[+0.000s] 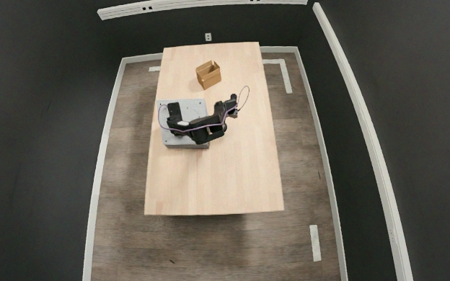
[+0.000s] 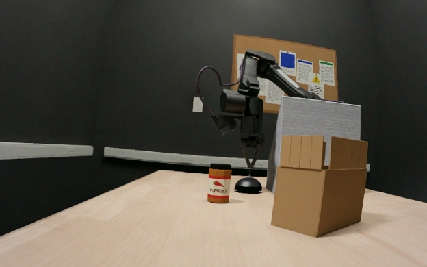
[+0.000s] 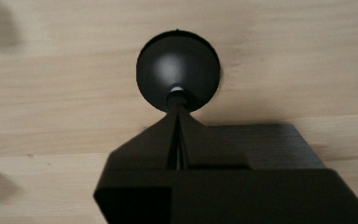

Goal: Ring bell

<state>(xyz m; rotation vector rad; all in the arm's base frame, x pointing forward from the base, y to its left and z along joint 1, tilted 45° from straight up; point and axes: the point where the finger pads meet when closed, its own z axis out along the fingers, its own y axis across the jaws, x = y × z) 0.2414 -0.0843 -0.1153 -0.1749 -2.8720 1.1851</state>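
The bell [image 2: 248, 185] [image 3: 172, 65] is a black dome standing on the table, with a thin upright stem and a small button at its top centre. My gripper [image 2: 250, 166] [image 3: 178, 112] is shut and empty, pointing straight down. Its fingertips are right above the button, at or very near its top; whether they touch cannot be told. In the wrist view the tips partly cover the button. The stem still shows between the tips and the dome in the exterior view. In the top view the arm hides the bell.
A paprika jar [image 2: 219, 185] with a black lid stands beside the bell. An open cardboard box [image 1: 209, 79] [image 2: 301, 198] stands farther off. The grey base block [image 1: 187, 144] [image 2: 319, 118] [image 3: 265, 145] under the arm is close to the bell.
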